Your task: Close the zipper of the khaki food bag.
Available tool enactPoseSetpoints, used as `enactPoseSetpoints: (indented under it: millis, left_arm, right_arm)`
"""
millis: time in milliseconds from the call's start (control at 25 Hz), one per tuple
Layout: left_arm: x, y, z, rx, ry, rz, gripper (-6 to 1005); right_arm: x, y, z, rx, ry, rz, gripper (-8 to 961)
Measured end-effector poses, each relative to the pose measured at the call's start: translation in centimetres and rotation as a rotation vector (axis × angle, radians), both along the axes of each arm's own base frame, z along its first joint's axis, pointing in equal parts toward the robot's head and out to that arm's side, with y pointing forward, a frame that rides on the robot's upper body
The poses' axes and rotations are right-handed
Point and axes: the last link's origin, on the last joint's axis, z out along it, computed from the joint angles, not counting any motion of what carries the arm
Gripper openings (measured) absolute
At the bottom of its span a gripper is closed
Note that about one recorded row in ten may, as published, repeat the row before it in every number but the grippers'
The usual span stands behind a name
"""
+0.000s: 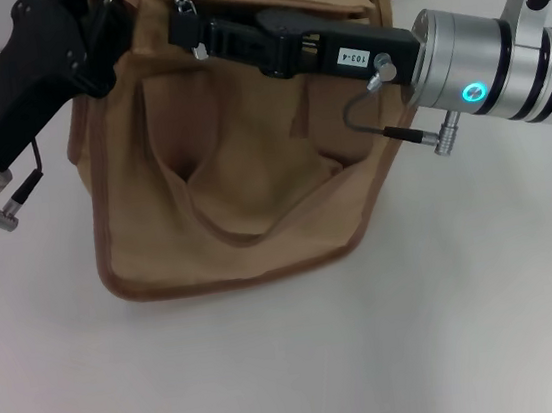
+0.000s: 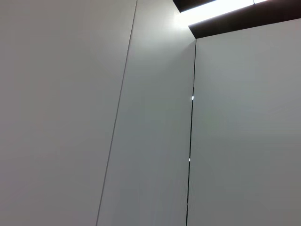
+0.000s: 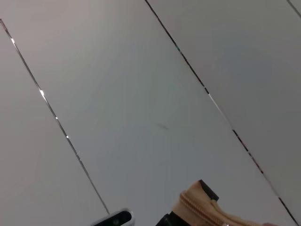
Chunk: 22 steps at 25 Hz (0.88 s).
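Item: khaki food bag point(image 1: 233, 182), one. It stands upright on the white bench point(image 1: 375, 355), its broad front face toward the robot, with one wide handle strap point(image 1: 248, 225) drooping in a loop down that face; a second strap is not made out.

Item: zipper point(image 3: 202, 209), one. It runs along the bag's top edge. In the head view both arms cover most of it; the right wrist view shows a short run of tan teeth and tape at one end. A small silver pull tab point(image 1: 198, 47) appears to hang just under the right tool's tip.

Item: left tool point(image 1: 103, 26), one. It sits at the bag's top corner on the robot's left, probably to brace the bag against the pull. Whether it is spread or pressed together cannot be told.

Item: right tool point(image 1: 188, 26), one. It reaches across the bag's top from the robot's right, tip at the zipper line, seemingly placed to draw the slider along. Its grip cannot be told either.

Count: one bag, one zipper, two tools.
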Motion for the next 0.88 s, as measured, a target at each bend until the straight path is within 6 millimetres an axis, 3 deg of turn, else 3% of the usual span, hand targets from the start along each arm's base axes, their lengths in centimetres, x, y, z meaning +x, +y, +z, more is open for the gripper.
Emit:
enactPoseSetpoints:
  millis: [80,280,520,880]
  left_arm:
    - [0.0,0.0,0.0,0.000,-0.001,-0.001,30]
    - [0.0,0.0,0.0,-0.001,-0.002,-0.003,30]
    - [-0.3,-0.3,0.0,0.004,-0.002,0.009,30]
    - [-1.4,-0.6,0.6,0.030,-0.004,0.043,30]
  right_arm:
    - [0.1,0.0,0.1,0.007,0.000,0.001,375]
    - [0.2,0.0,0.2,0.014,0.000,-0.001,154]
    - [0.7,-0.2,0.2,0.016,-0.001,-0.010,3]
    - [4.1,-1.1,1.1,0.037,0.008,-0.106,2]
